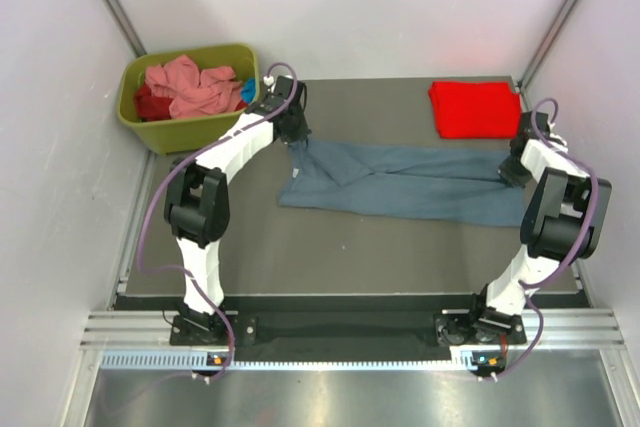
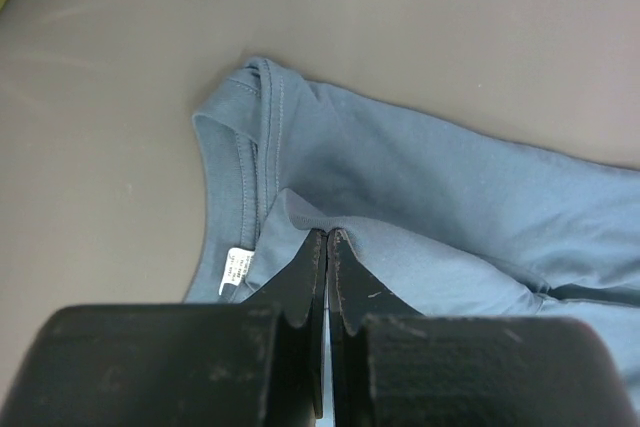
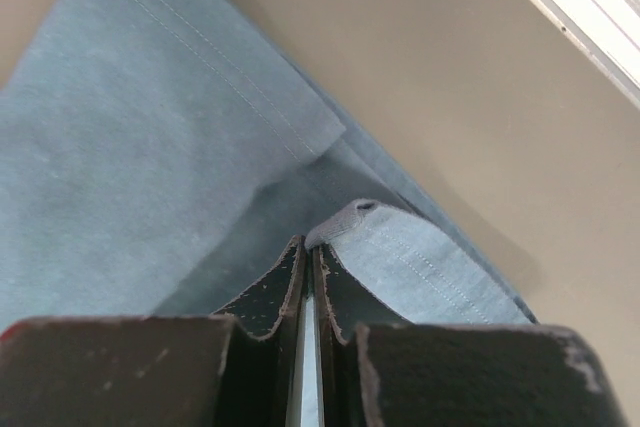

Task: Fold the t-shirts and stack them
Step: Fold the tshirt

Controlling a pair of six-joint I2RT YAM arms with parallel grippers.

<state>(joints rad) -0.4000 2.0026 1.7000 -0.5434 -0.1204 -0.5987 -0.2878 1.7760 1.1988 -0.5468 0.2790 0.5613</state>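
The slate blue-grey t-shirt (image 1: 410, 182) lies stretched across the dark mat, folded lengthwise. My left gripper (image 1: 291, 134) is shut on its bottom hem end; in the left wrist view the gripper (image 2: 328, 234) pinches a fold of the shirt (image 2: 450, 207) beside the white care label (image 2: 235, 269). My right gripper (image 1: 515, 169) is shut on the sleeve end; in the right wrist view the gripper (image 3: 309, 245) pinches a fold by the sleeves (image 3: 400, 252). A folded bright red t-shirt (image 1: 474, 108) lies at the back right.
An olive-green bin (image 1: 190, 97) at the back left holds salmon pink and dark red shirts (image 1: 190, 87). White walls close in the left, back and right. A metal rail (image 1: 340, 332) runs along the near edge.
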